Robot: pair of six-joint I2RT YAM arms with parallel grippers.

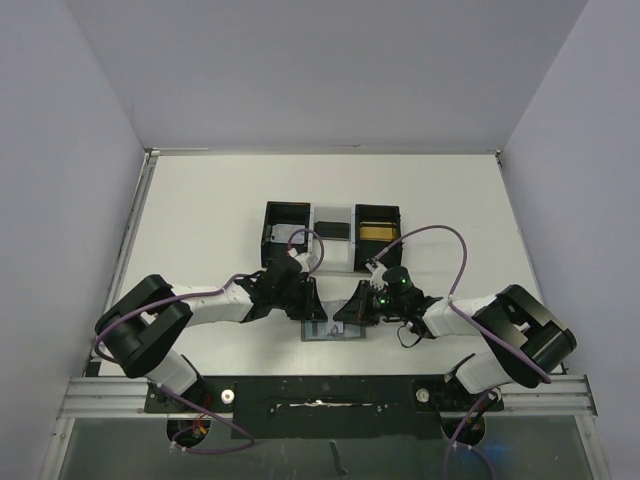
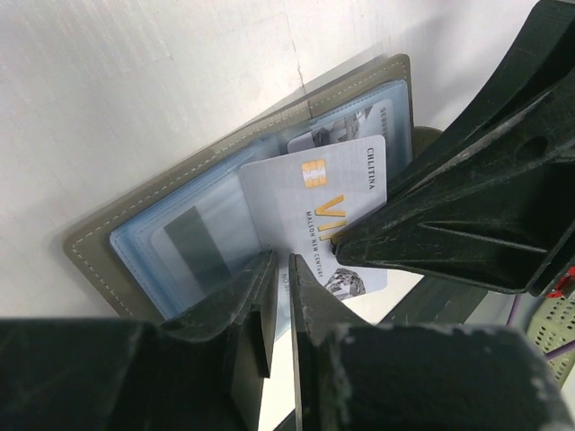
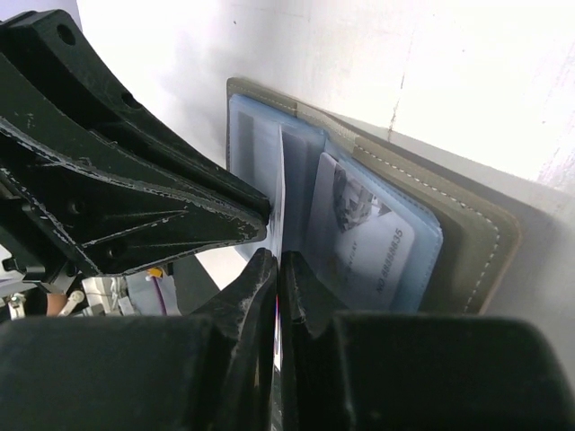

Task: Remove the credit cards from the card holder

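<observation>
Left gripper (image 2: 282,274): I see it nearly closed, pinching the white card's edge over the card holder (image 2: 94,244), which lies open just in front of its tips.
White card (image 2: 314,211): sticking out over the sleeves, between both tools.
Right gripper (image 3: 278,265): clamped on this card's edge.

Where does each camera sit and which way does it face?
Top external: above, behind the bases, looking down on the table; left arm and right arm show.
Left wrist: low, facing the open card holder; left gripper below, right gripper at right on a card.
Right wrist: opposite side; right gripper below, left gripper at left.
Both wrist views share the card holder.
</observation>
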